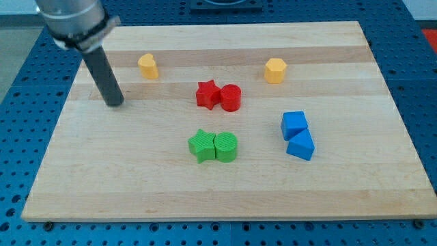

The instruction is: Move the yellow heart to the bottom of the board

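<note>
The rod's tip point(115, 104) is resting on the wooden board point(355, 198) at far left, touching nothing. The yellow heart point(148, 66) is sitting just right of it and farther back. A yellow hexagon point(275, 70) is lying far right; a red star point(207, 94) is touching a red cylinder point(231, 98) mid-board. Nearer, a green star point(201, 145) is touching a green cylinder point(226, 147), and a blue cube point(294, 125) is meeting a blue wedge point(301, 145).
</note>
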{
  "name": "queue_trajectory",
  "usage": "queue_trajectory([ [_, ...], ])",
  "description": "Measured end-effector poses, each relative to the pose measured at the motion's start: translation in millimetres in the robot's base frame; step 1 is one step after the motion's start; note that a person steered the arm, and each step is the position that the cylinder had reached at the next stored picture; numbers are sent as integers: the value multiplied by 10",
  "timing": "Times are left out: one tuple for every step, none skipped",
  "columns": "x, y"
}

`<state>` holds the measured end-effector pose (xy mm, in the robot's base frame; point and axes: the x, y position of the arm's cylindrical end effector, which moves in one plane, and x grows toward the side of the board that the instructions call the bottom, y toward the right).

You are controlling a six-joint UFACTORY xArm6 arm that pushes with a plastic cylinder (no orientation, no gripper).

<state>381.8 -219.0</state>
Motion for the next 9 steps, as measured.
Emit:
queue_trajectory([
  [-1156, -235],
  [-1893, -220],
  [-1884, 424],
  [-1825, 478],
  [-1551, 722],
  [-1217, 851],
  [-823, 788],
  [-475, 721],
  [-16, 585],
])
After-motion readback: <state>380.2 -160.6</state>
